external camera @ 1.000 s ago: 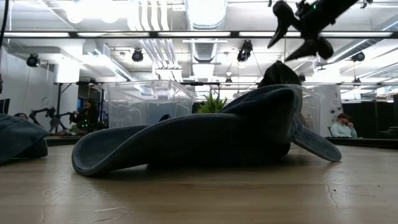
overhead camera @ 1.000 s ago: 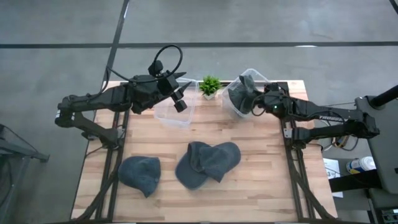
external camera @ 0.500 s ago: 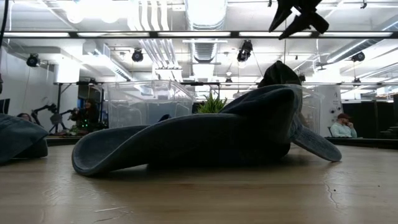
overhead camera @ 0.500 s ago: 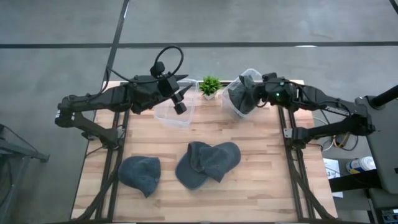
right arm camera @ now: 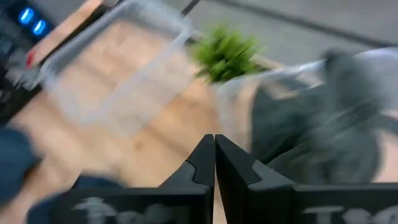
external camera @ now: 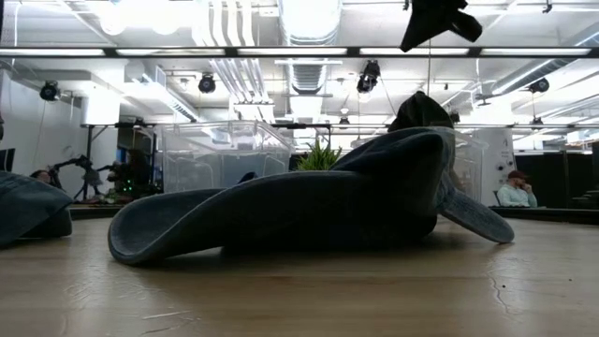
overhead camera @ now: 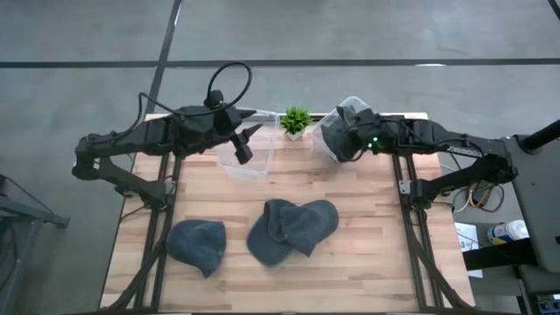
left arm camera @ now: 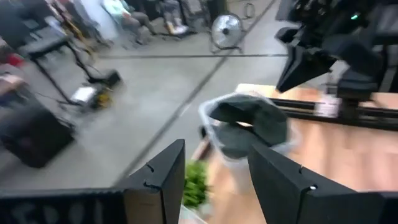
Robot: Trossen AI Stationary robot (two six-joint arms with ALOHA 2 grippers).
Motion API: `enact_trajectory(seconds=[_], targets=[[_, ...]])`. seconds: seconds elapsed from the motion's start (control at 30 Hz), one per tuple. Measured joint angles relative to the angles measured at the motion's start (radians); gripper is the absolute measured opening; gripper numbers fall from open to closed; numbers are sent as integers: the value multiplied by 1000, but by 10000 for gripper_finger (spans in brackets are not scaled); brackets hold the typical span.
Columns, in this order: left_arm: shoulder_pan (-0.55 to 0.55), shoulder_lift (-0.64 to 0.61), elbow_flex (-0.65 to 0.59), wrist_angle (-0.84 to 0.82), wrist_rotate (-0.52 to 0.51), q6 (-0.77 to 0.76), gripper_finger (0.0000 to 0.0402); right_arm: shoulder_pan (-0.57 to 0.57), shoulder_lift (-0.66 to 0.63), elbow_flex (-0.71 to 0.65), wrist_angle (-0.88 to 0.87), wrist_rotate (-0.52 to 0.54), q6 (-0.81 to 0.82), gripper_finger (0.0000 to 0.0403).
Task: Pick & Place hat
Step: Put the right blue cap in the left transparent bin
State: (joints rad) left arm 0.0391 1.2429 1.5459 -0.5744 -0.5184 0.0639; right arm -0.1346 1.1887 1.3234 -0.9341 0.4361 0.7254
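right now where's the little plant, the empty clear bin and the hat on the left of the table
plant [overhead camera: 295, 120], high view, on its green leaves
empty clear bin [overhead camera: 249, 166], high view, on its near rim
left hat [overhead camera: 196, 244], high view, on the middle of its crown

Grey concrete floor [overhead camera: 87, 70], ceiling lights [external camera: 309, 14]

Open industrial lab: exposed ceiling ducts [external camera: 309, 28], tripod-mounted gear [external camera: 80, 173], seated person [external camera: 513, 190] beyond wooden table [overhead camera: 367, 262].

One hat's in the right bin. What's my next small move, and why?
Probably swing the right gripper toward the piled hats at table centre. Its jaws are shut and empty above the hat in the right bin; the left bin holds none.
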Motion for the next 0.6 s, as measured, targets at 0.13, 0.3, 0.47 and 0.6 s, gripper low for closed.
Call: enact_trajectory(seconds=[0.13, 0.3, 0.47, 0.6], targets=[[0, -25, 0, -91, 118, -82, 168, 64, 34, -8, -9, -79, -7, 8], [-1, -57, 0, -157, 255, -165, 168, 181, 76, -10, -36, -116, 88, 8], [-1, -72, -3, -190, 287, -223, 168, 300, 122, -15, -93, -141, 204, 8], [-1, -73, -11, -192, 292, -224, 168, 340, 167, -18, -173, -236, 300, 12]])
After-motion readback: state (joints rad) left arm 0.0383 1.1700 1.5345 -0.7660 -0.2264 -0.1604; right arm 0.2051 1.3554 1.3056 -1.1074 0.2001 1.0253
